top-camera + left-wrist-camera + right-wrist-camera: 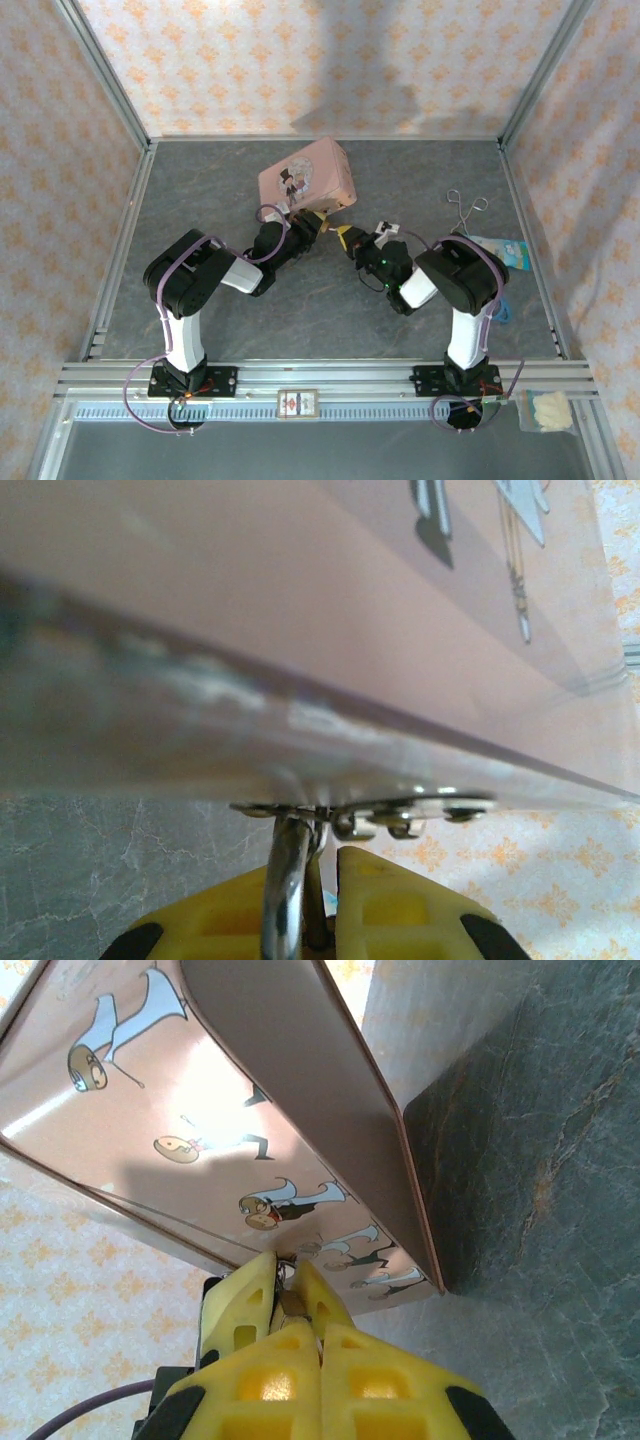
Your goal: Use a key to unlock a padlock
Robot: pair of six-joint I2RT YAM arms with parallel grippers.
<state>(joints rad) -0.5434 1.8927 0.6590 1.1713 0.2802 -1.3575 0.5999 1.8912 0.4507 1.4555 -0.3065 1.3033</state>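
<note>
Yellow fingers [400, 900] of the left pincer [312, 878] are squeezed tight on the padlock [283, 880]. They grip its small body under the thin silver loop right below the metal clasp [410, 812] of the pink tin [300, 600]. The tin is just above and beyond this pincer, and the loop hangs from the clasp. The right pincer [320, 1342] comes in nose to nose with the left one, so close that their tips almost touch. Its two fingers are pressed flat together with no gap. The key is too thin to spot between them, so I cannot tell if it is held there. A small brown bit sits just ahead of the right pincer, between the left one's fingers, and it looks like the lock's body. I think the step now is getting the key into the lock. The left pincer has to hold the lock very steady. The right one needs a tiny, careful push, straight at the keyhole, and then a turn.
</note>
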